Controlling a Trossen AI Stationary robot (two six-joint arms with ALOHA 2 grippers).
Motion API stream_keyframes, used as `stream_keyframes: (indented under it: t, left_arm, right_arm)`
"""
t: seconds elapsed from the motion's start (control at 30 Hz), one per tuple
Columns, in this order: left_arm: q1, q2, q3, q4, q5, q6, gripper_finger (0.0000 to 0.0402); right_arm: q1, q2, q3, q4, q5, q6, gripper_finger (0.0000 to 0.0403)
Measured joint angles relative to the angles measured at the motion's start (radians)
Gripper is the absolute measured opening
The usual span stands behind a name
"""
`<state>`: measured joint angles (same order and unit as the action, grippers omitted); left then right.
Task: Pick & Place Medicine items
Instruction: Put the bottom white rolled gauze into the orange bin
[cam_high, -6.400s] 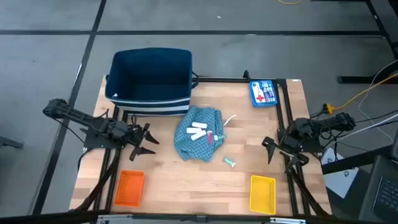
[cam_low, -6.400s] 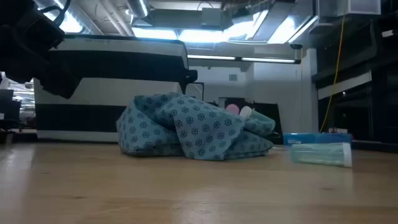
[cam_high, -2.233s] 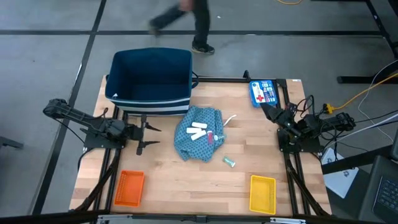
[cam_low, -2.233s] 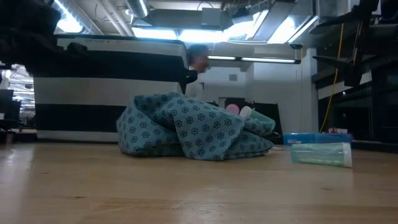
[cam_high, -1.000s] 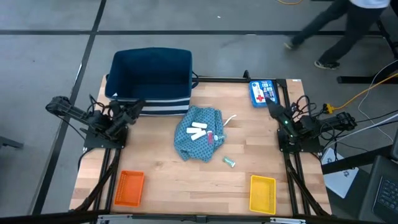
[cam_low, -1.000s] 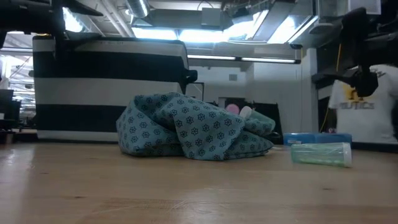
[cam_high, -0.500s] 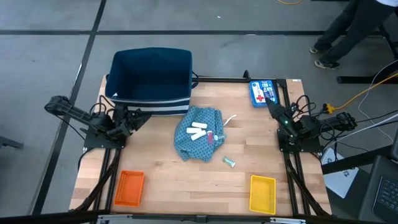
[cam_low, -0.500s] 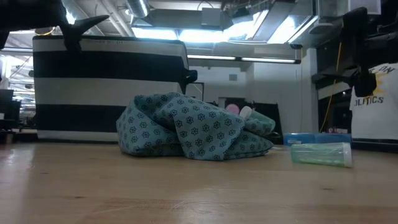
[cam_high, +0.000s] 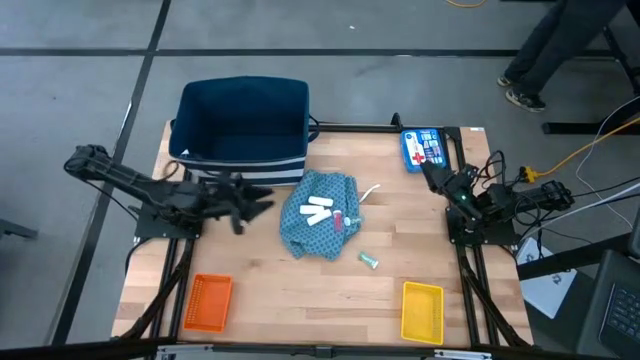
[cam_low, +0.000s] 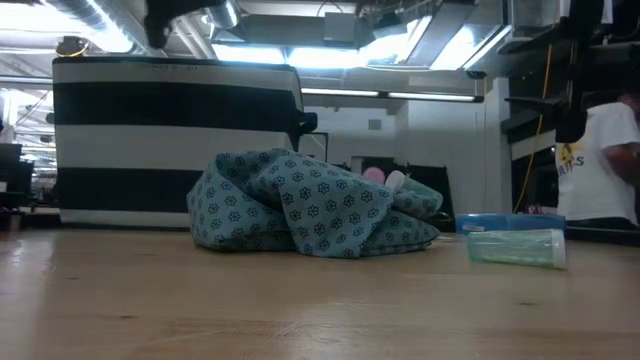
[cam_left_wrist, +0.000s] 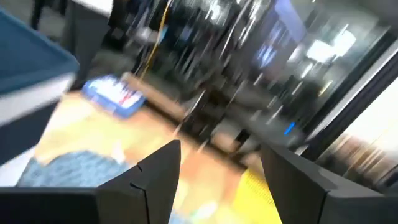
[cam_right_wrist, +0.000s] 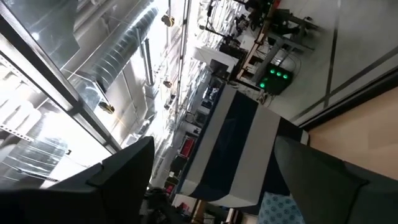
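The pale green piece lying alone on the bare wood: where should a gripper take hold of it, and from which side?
Probably at mid-length, coming straight down from above. The pale green piece lies flat on its side on the table, clear of the teal cloth, so its long sides are free for fingers to close across its narrow width. The right gripper, open, is the nearer one.

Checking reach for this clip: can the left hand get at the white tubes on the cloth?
Probably yes. The left hand, fingers part open, is moving in the air well above the table, to the left of the teal cloth; the white tubes lie exposed on top, nothing between.
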<state>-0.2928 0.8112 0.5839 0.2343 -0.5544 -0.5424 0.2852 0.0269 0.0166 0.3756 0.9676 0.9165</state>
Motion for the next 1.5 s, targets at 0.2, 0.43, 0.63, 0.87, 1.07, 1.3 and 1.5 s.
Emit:
stream_keyframes:
  t: [0.2, 0.43, 0.63, 0.87, 1.07, 1.3, 1.5]
  left_arm:
    - [0.000, 0.220, 0.280, -0.370, 0.000, 0.006, 0.0219]
    - [0.037, 0.469, 0.455, -0.520, 0.102, -0.044, 0.0219]
    - [0.082, 0.665, 0.538, -0.523, 0.217, -0.023, 0.0219]
    - [0.134, 0.867, 0.635, -0.556, 0.268, -0.035, 0.0219]
    - [0.181, 0.988, 0.740, -0.721, 0.274, -0.056, 0.0219]
    - [0.227, 1.036, 0.813, -0.851, 0.257, -0.061, 0.0219]
    - [0.258, 1.037, 0.813, -0.936, 0.303, -0.064, 0.0219]
  right_arm:
    - [0.000, 0.000, 0.000, 0.006, 0.000, 0.000, 0.0334]
    - [0.000, 0.000, 0.000, 0.006, -0.019, -0.007, 0.0334]
    - [0.000, 0.000, 0.000, 0.006, -0.066, -0.008, 0.0334]
    - [0.000, 0.000, 0.000, 0.005, -0.149, -0.007, 0.0334]
    - [0.000, 0.000, 0.000, 0.003, -0.194, -0.008, 0.0334]
    - [0.000, 0.000, 0.000, -0.006, -0.201, -0.020, 0.0334]
    - [0.000, 0.000, 0.000, -0.014, -0.201, -0.042, 0.0334]
